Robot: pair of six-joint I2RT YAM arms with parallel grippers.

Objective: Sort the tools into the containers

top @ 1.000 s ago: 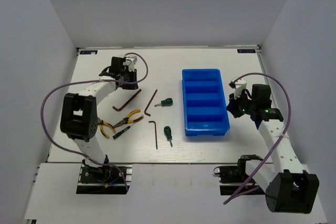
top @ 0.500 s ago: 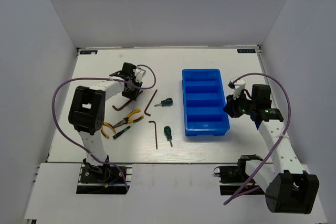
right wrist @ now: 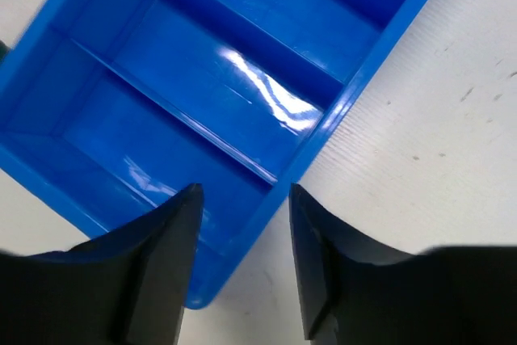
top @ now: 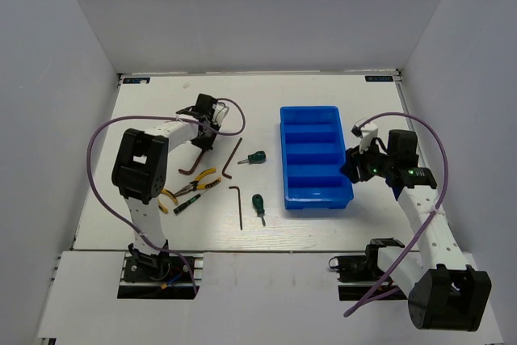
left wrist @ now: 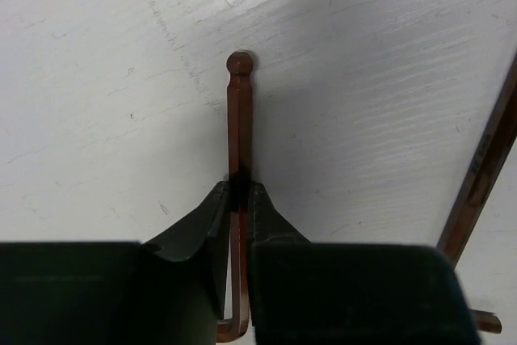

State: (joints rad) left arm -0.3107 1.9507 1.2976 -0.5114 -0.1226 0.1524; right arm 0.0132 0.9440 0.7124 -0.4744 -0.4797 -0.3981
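Observation:
My left gripper [left wrist: 240,187] is shut on a thin brown hex key [left wrist: 239,111] that lies on the table; from above, the left gripper [top: 204,135] stands over the upper end of that hex key [top: 192,169]. A second hex key [top: 232,157], a third [top: 238,206], two green-handled screwdrivers [top: 256,156] [top: 258,204], yellow-handled pliers [top: 192,184] and a slim dark-green tool [top: 187,203] lie loose on the table. The blue tray [top: 286,159] shows nothing inside its four compartments. My right gripper [right wrist: 242,199] is open, straddling the tray's right rim [right wrist: 323,131] near its front corner.
White walls enclose the table on three sides. In the left wrist view the second hex key [left wrist: 485,175] lies just right of my fingers. Purple cables loop from both arms. The right arm [top: 404,171] stands beside the tray's right side.
The left gripper moved down onto the hex key's end and closed on it. The right gripper's jaws spread from nearly shut to wide open at the tray's rim.

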